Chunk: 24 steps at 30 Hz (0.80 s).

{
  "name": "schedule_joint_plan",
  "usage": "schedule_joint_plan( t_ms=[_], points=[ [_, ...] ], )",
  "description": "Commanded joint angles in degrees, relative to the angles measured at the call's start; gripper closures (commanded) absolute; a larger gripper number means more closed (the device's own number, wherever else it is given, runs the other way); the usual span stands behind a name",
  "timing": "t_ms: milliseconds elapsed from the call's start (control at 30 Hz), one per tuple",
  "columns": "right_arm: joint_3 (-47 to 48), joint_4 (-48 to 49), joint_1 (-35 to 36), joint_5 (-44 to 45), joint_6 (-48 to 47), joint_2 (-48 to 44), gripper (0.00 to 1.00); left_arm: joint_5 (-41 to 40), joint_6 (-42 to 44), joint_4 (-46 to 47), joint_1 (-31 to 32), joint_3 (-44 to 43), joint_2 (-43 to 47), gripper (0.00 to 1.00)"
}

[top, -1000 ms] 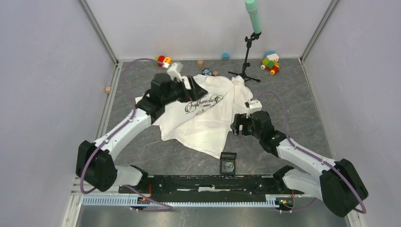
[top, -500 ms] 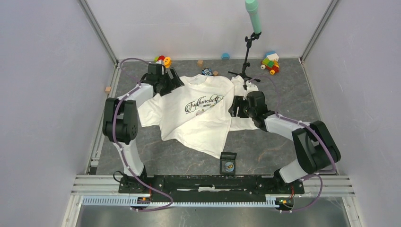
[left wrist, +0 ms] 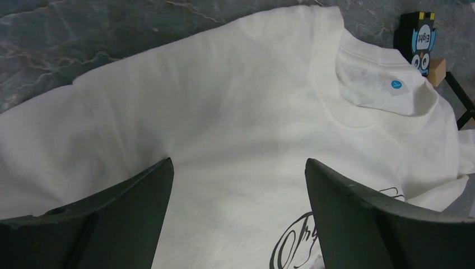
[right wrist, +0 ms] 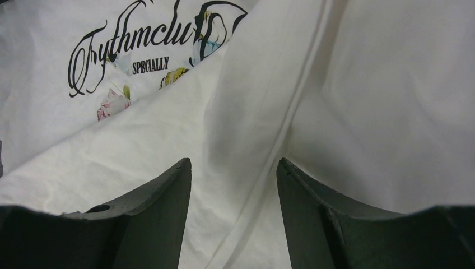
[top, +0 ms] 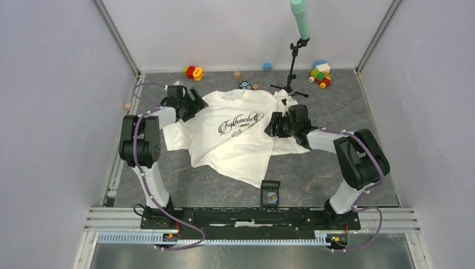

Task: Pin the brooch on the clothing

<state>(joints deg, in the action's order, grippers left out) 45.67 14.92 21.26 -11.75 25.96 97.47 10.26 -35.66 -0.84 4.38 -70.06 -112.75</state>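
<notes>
- The brooch [top: 271, 196], a tiny round disc with a bluish centre and a golden rim, sat in a small black square frame holder [top: 271, 184] on the grey marbled table [top: 336, 168]. It was just off the lower hem of the shirt, between the two arm bases.
- The left gripper [left wrist: 236, 165] had its dark fingers spread wide with nothing between them. It hovered over one shoulder of the large white short-sleeved T-shirt [left wrist: 224, 112], beside the collar.
- The right gripper [right wrist: 232, 162] was also spread and empty, above a folded hem ridge on the other side of the T-shirt, near the black script lettering [right wrist: 143, 42].
- From both grippers the brooch lay back toward the arm bases, well apart from the fingers. In my judgement the right gripper was the nearer one.
- Being round, the brooch showed no long axis. How the holder leaned, I could not tell.
</notes>
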Motion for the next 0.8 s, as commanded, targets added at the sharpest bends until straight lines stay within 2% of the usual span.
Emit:
schedule_joint_plan(
  t_ms=[0, 100, 267, 333, 500, 633, 767],
  points=[
    [1.27, 3.03, -0.29, -0.12, 1.4, 0.56, 0.37, -4.3, -3.64, 2.9, -2.42, 7.2, 2.88, 0.06],
    [1.69, 4.05, -0.28, -1.2, 1.54, 1.89, 0.38, -6.65, -5.06, 4.3, -3.44, 11.36, 5.37, 0.05],
    [2.65, 8.53, -0.17, -6.75, 1.15, 3.46, 0.49, -10.05, -7.6, 6.76, -4.29, 19.77, 11.25, 0.05],
    [3.8, 8.39, -0.16, -7.46, 0.38, 4.09, 0.53, -13.71, -9.0, 7.6, -4.29, 23.99, 14.6, 0.04],
    [5.44, 9.63, -0.16, -10.92, -0.14, 6.67, 0.54, -15.11, -14.13, 12.9, -4.29, 36.44, 23.76, 0.04],
    [7.02, 11.09, 0.49, -14.92, 0.0, 9.36, 0.54, -13.26, -14.98, 11.12, -4.29, 40.17, 28.59, 0.04],
    [8.02, 9.65, 1.74, -14.19, -1.25, 10.17, 0.55, -15.39, -14.71, 8.5, -4.29, 43.42, 37.39, 0.04]
  ],
)
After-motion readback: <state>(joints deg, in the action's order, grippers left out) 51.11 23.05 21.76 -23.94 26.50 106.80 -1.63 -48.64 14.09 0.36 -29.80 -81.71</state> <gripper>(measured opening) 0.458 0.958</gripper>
